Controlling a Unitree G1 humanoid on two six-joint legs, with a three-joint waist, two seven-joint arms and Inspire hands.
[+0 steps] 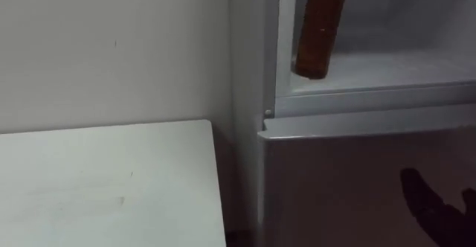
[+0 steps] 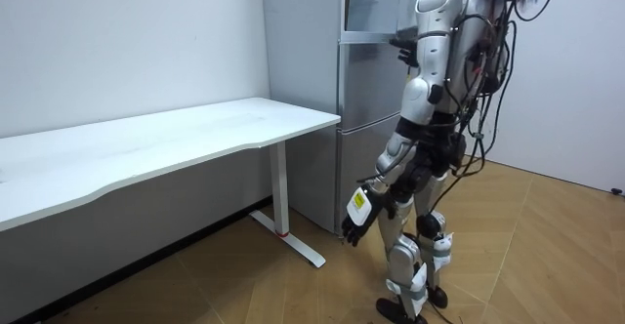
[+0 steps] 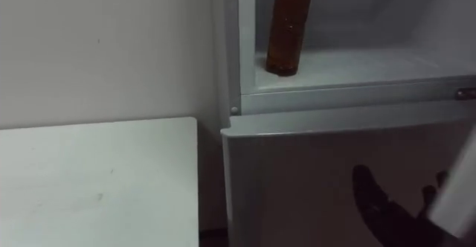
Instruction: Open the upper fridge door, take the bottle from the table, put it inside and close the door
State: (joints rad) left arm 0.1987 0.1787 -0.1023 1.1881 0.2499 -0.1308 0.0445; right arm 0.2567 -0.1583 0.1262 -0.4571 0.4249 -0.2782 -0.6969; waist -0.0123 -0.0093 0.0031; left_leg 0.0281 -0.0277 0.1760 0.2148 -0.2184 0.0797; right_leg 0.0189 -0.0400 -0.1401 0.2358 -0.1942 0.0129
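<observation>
**A:** What is the largest thing here?

**B:** The pale wall [image 1: 111, 46]; against it stands the tall grey fridge [image 2: 369, 90], its lower door shut and its upper compartment [image 1: 401, 61] open to view.

**A:** And to the left of the fridge?

**B:** A long white table [image 2: 176, 134] runs along the same wall; its end comes just beside the fridge's left side; a wooden floor [image 2: 293, 285] lies under both.

**A:** Where is the robot?

**B:** It stands upright on both feet, close before the fridge's front and turned towards it.

**A:** And the bottle?

**B:** The brown bottle [image 1: 318, 27] stands upright on the floor of the fridge's upper compartment; it is near the compartment's left wall and close to its front edge; its top runs out of the frame.

**A:** The hands?

**B:** The right hand [image 1: 442, 213] shows dark before the fridge's lower door, below the sill of the upper compartment; its fingers are spread and straight, it is empty, and it is well apart from the bottle. The left hand [image 2: 356, 219] hangs low at the robot's side, before the bottom part of the fridge; its fingers are loose and it is empty too.
</observation>
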